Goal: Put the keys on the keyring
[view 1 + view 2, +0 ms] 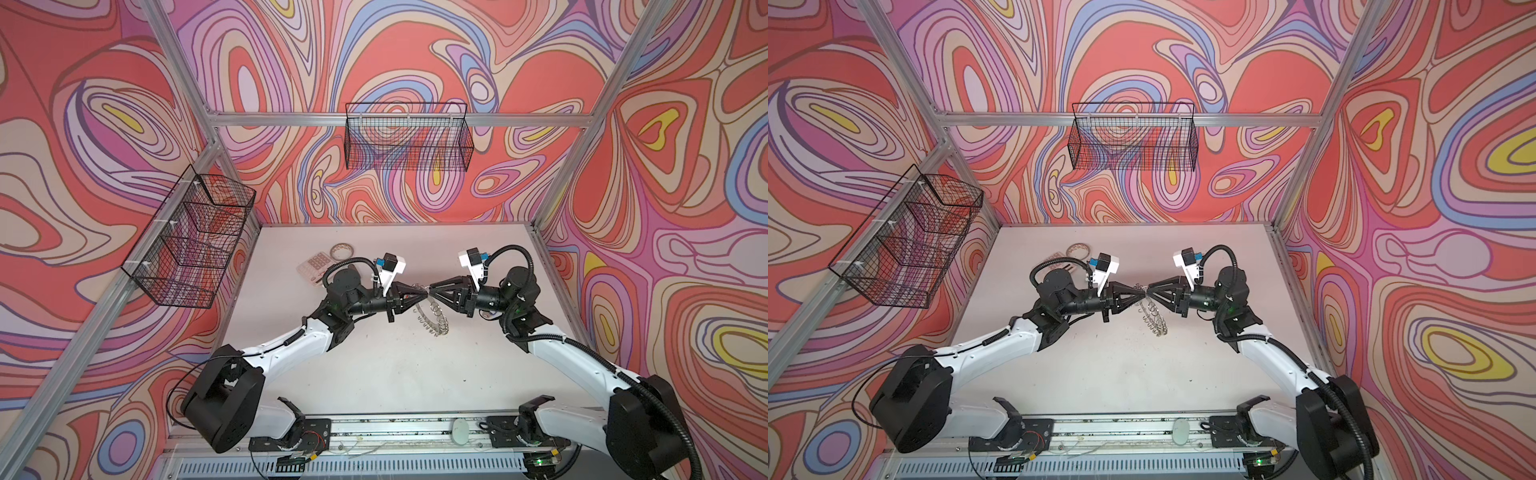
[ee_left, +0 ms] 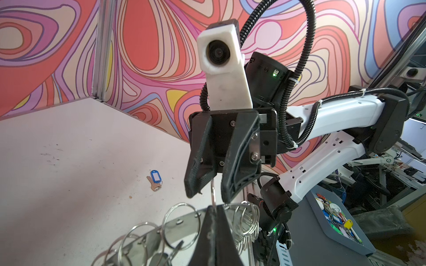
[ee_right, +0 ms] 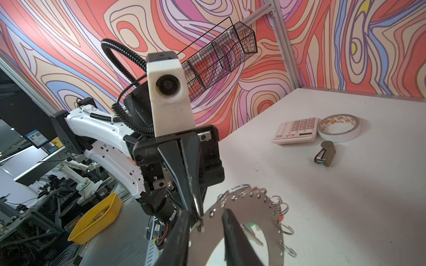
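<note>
The keyring [image 3: 253, 207], a flat grey disc fringed with wire loops, hangs tilted above the table [image 1: 374, 374] at mid-scene in both top views [image 1: 432, 322] [image 1: 1155, 322]. My left gripper [image 2: 213, 208] is shut on one wire loop at its rim. Facing it tip to tip, my right gripper [image 3: 205, 213] stands open, its fingers either side of that same loop with gaps showing. A blue-tagged key [image 2: 155, 179] lies on the table beyond. Another silver key [image 3: 253, 237] with a green tag shows through the disc's hole.
A calculator [image 3: 296, 131], a tape roll [image 3: 338, 127] and a small stapler-like item [image 3: 325, 153] lie at the table's back left. Wire baskets [image 1: 407, 137] [image 1: 191, 237] hang on the walls. A grey tray [image 2: 359, 239] of tagged keys and a yellow bin [image 3: 110, 207] sit off the table.
</note>
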Controlling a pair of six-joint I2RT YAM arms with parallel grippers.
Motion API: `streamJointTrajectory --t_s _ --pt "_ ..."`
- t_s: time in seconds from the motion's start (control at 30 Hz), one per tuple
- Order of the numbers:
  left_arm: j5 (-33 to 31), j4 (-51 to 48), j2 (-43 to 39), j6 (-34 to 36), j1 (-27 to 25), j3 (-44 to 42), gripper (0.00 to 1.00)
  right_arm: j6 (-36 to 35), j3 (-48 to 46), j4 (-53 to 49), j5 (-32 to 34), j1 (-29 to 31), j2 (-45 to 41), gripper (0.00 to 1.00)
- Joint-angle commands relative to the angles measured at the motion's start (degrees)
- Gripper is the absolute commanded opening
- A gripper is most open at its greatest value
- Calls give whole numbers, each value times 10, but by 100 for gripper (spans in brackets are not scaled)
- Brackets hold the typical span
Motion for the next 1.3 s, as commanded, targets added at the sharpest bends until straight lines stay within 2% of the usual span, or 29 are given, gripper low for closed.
streamJointTrajectory --t_s 0.0,0.2,0.37,0.53,0.67,0.77,0.87,1.0,1.17,1.27 --pt "12 46 3 -8 -2 25 0 14 -6 29 -16 3 9 19" --pt "8 49 8 -9 -2 24 0 15 -4 30 -22 9 15 0" --pt "6 42 8 -7 8 17 0 7 -6 22 -14 9 12 0" --pt "14 -5 -11 17 24 11 0 -51 -14 0 21 11 -17 0" --pt "26 -107 -30 79 27 27 8 -108 -23 6 54 22 -45 0" --pt "26 -165 -43 114 30 36 17 -131 -21 16 54 27 -49 0" --pt "12 -226 -57 154 42 40 23 -170 -9 -19 56 31 -50 0" --pt "10 -284 -78 195 70 48 30 -252 -6 -92 90 53 -71 0" --pt "51 -436 -95 345 69 100 49 -302 0 -139 121 75 -82 0" --pt "50 -544 -90 448 64 146 51 -319 4 -154 131 83 -81 0"
